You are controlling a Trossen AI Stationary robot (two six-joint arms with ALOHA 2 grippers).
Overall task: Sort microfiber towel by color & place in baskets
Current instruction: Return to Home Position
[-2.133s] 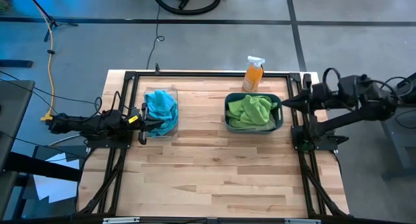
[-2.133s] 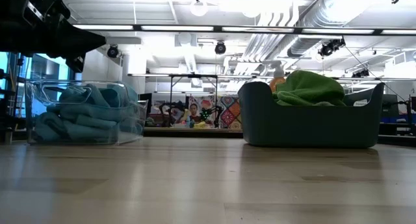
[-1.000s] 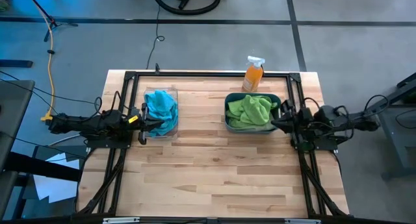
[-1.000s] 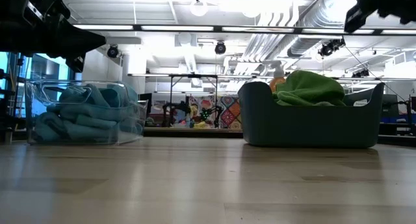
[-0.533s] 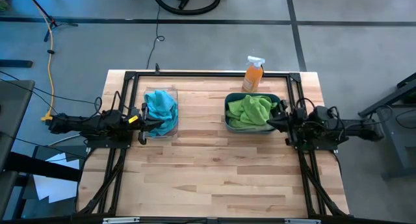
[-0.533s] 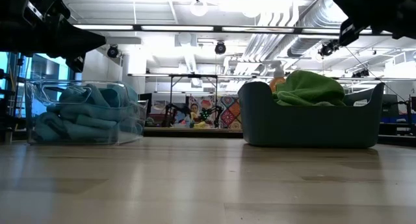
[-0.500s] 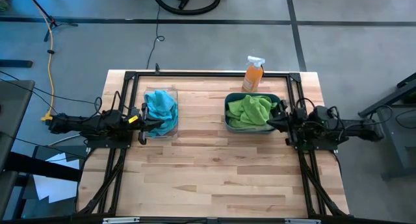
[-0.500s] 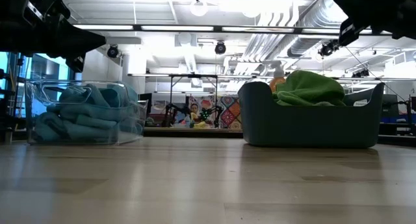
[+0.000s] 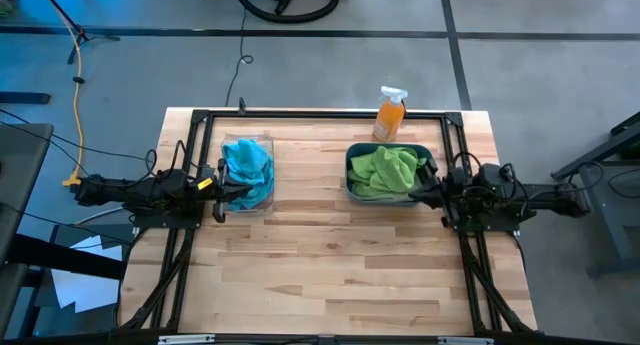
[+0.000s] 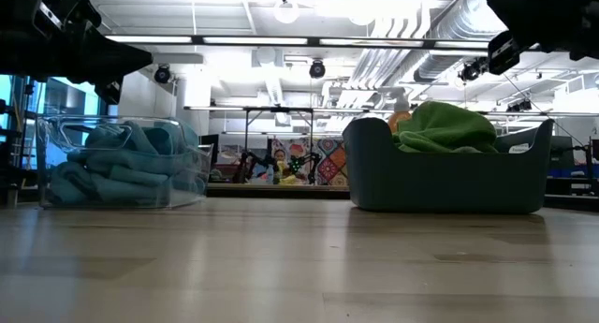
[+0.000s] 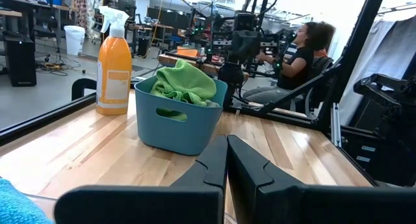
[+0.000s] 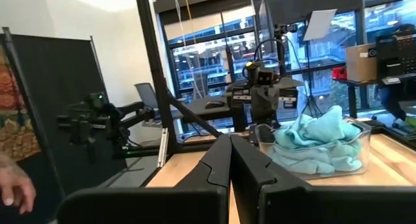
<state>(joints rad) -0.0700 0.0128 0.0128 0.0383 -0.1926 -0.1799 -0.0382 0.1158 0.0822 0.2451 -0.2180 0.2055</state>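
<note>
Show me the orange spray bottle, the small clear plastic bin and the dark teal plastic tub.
orange spray bottle (image 9: 390, 118): high view, its body.
small clear plastic bin (image 10: 65, 126): low view, wall near rim.
dark teal plastic tub (image 10: 440, 178): low view, front wall.

- High view: overhead, far up, straight down on the whole table (image 9: 330, 275).
- Low view: tabletop height, near edge, facing far; shares teal tub (image 10: 440, 178) and clear bin (image 10: 187, 178) with high view.
- Left wrist view: faces right, tub close.
- Right wrist view: faces left, clear bin close.
</note>
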